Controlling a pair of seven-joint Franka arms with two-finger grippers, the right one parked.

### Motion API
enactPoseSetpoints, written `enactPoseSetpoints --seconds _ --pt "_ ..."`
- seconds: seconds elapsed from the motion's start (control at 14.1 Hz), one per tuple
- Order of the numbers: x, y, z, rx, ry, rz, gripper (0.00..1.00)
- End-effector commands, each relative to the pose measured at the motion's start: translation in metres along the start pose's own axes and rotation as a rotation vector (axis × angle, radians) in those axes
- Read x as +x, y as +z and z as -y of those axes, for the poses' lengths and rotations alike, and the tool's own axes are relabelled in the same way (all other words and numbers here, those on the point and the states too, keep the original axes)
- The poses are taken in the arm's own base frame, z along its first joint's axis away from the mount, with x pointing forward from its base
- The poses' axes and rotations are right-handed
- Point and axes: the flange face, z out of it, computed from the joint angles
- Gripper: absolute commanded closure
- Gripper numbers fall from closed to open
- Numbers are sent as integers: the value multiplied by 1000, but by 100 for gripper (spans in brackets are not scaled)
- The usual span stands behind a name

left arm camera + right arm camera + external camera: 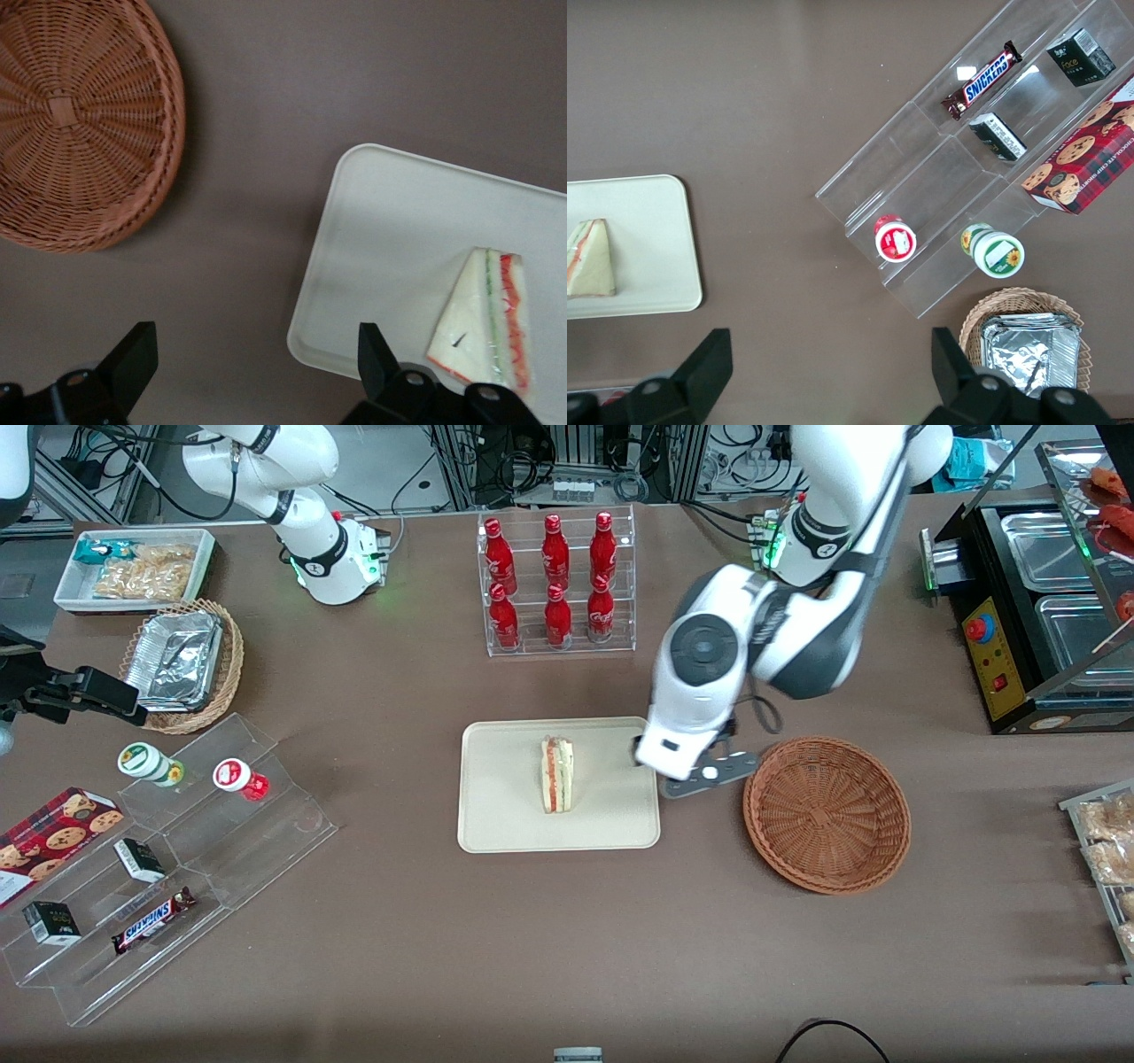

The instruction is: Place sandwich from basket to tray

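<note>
Lower centre of the front frame, sandwich point(557, 774) lying on tray point(496, 815), long axis toward the camera; gripper point(700, 766) between tray and basket point(827, 813), jaws spread empty

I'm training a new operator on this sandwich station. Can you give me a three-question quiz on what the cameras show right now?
1. True or false: the sandwich lies in the basket.
2. Where is the gripper? A) over the bare table between tray and basket, at the tray's edge B) inside the basket C) at the bottle rack
3. Fill in: the gripper's fingers are ____ and hold nothing.

Key:
1. False. It lies on the tray; the basket holds nothing.
2. A.
3. Open.
</note>
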Motion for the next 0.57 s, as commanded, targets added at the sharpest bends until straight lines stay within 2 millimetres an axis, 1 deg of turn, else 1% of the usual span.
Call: enactPoseSetpoints --seconds 0.0,0.07,0.21,0.35,0.49 --pt "3 -13 68 -7 63 21 0" --pt "12 -16 94 -12 88 25 0" --pt "23 -27 138 -5 138 56 0" --pt "31 -46 184 -2 199 97 0" --pt "32 -68 224 -11 253 117 0"
